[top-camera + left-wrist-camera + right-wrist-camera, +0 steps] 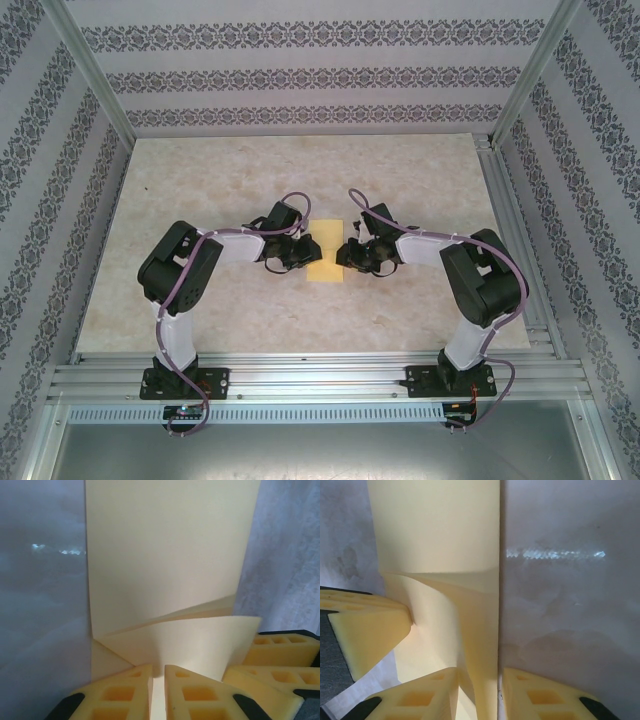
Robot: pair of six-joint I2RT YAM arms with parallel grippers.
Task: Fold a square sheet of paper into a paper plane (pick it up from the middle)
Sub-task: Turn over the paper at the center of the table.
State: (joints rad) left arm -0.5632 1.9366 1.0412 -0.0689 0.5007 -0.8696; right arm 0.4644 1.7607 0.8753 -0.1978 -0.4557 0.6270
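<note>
3 patterned walls point(300, 75), marbled tabletop point(400, 180)

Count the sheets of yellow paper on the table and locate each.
1. The square sheet of paper lies mid-table, partly folded, between the left gripper and the right gripper. A second sheet beneath it could be hidden.

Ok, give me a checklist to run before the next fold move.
1. Left pincer pinching the paper: ok.
2. Right pincer gripping it: cannot tell; the paper sits in a wider gap.
3. Flap pressed flat: not ok, it curls up.
4. Pincers clear of each other: cannot tell, very close.
5. Paper central on the table: ok.
</note>
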